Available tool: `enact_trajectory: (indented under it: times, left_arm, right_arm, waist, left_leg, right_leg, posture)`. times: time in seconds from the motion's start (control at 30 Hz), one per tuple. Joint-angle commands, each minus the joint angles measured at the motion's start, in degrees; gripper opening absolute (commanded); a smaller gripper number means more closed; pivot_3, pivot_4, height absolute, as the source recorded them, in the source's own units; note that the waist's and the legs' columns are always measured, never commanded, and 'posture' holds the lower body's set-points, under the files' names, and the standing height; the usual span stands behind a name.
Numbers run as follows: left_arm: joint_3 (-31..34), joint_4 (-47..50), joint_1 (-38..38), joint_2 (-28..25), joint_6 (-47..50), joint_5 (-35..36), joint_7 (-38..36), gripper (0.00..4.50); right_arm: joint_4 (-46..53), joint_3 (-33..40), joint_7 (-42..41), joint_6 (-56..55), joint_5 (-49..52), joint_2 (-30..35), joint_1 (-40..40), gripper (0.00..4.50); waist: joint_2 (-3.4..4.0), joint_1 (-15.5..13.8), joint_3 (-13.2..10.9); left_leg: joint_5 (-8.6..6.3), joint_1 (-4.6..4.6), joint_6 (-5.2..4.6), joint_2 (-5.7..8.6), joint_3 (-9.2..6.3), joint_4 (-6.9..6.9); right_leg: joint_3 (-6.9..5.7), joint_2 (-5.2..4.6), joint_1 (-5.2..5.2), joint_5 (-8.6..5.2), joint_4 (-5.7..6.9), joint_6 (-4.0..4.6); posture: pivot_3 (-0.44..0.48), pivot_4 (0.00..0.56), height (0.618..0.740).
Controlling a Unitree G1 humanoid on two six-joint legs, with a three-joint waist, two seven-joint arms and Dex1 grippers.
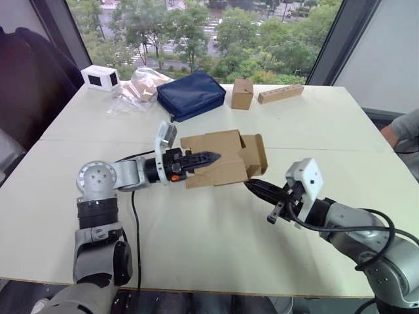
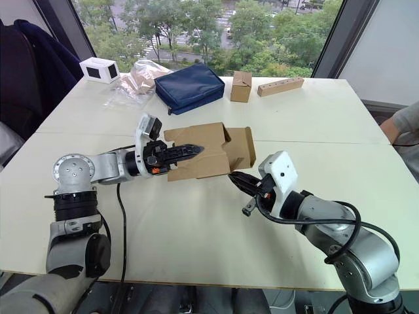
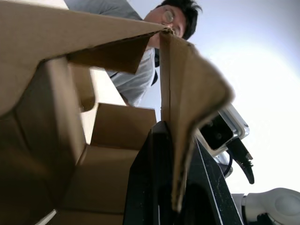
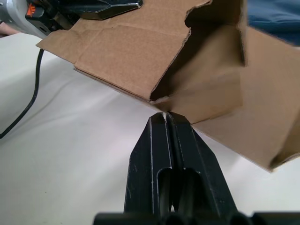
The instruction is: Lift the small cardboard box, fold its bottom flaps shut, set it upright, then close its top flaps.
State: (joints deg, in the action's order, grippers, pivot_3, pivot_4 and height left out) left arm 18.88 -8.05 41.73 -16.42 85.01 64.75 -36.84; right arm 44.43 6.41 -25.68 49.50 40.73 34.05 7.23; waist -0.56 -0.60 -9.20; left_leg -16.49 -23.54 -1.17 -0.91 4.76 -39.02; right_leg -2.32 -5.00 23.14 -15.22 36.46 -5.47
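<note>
The small cardboard box (image 1: 222,167) hangs tipped on its side above the white table (image 1: 196,242), its flaps spread open toward the right. My left gripper (image 1: 213,157) comes in from the left and is shut on one of the box's side walls (image 3: 180,117), one finger inside and one outside. My right gripper (image 1: 252,184) is shut with nothing in it. Its tips (image 4: 165,115) sit right at the box's lower open corner (image 4: 159,96), below the flaps; whether they touch it I cannot tell.
At the back of the table stand a smaller, taller brown box (image 1: 241,93), a pale wooden block (image 1: 280,93), a navy pouch (image 1: 191,95), a crumpled plastic bag (image 1: 141,88) and a white device (image 1: 100,78). A person (image 1: 404,131) sits at the right edge. A black cable (image 1: 134,222) trails under my left arm.
</note>
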Motion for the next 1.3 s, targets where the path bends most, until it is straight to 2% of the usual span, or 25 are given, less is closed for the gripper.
enact_trajectory:
  times: [0.03, 0.2, 0.6, 0.83, 1.13, 1.3]
  left_arm:
    - [-1.3, 0.5, -0.8, -1.1, -1.3, 0.2, -2.6, 0.02]
    - [-2.1, -0.2, -1.1, -2.4, -2.5, -0.3, -4.2, 0.02]
    - [-4.7, -3.0, -1.4, -3.8, -6.7, -2.8, -8.3, 0.02]
    - [-5.0, -2.3, -2.0, -3.3, -6.1, -2.3, -9.1, 0.02]
    - [-3.7, -0.3, -1.8, -1.5, -4.1, -0.4, -6.4, 0.02]
    - [-2.8, 0.1, -1.3, -1.1, -3.4, 0.6, -4.7, 0.02]
  right_arm:
    - [0.3, 0.0, -0.8, -1.7, 0.3, 0.4, 1.5, 0.0]
    - [-1.6, 1.3, -1.6, -2.4, -0.6, 1.7, 2.0, 0.0]
    - [-1.9, 6.8, -3.8, -3.3, 0.4, 5.8, -2.4, 0.0]
    - [-1.7, 3.9, -2.1, -2.9, 1.2, 3.8, -0.6, 0.0]
    - [-3.2, -3.4, -2.0, -3.2, 0.1, 1.3, 5.0, 0.0]
    - [-3.7, -3.8, -2.3, -3.1, 0.3, 1.5, 6.3, 0.0]
  waist:
    - [0.0, 0.0, 0.0]
    - [0.0, -0.1, 0.0]
    - [0.0, 0.0, 0.0]
    - [0.0, 0.0, 0.0]
    - [0.0, -0.1, 0.0]
    - [0.0, 0.0, 0.0]
  left_leg:
    - [0.0, 0.0, 0.0, 0.0, 0.0, 0.0]
    - [-0.07, 0.0, -0.13, 0.0, 0.0, 0.0]
    - [-0.15, -0.02, -0.26, -0.02, 0.0, 0.02]
    - [-0.16, -0.02, -0.27, -0.03, -0.01, 0.02]
    - [-0.16, -0.02, -0.26, -0.02, -0.01, 0.02]
    - [-0.16, -0.03, -0.26, -0.02, -0.01, 0.03]
  right_leg:
    - [0.0, 0.0, 0.0, 0.0, 0.0, 0.0]
    - [0.0, -0.03, -0.02, -0.01, -0.04, 0.01]
    - [0.01, -0.1, -0.03, -0.01, -0.12, 0.02]
    - [0.01, -0.14, -0.02, -0.01, -0.12, 0.02]
    - [0.01, -0.19, -0.02, -0.06, -0.12, 0.12]
    - [0.0, -0.22, -0.02, -0.05, -0.13, 0.11]
  posture:
    - [0.0, 0.15, 0.74]
    - [0.0, 0.15, 0.74]
    - [0.0, 0.15, 0.74]
    - [0.0, 0.15, 0.74]
    - [0.0, 0.15, 0.74]
    - [0.0, 0.15, 0.74]
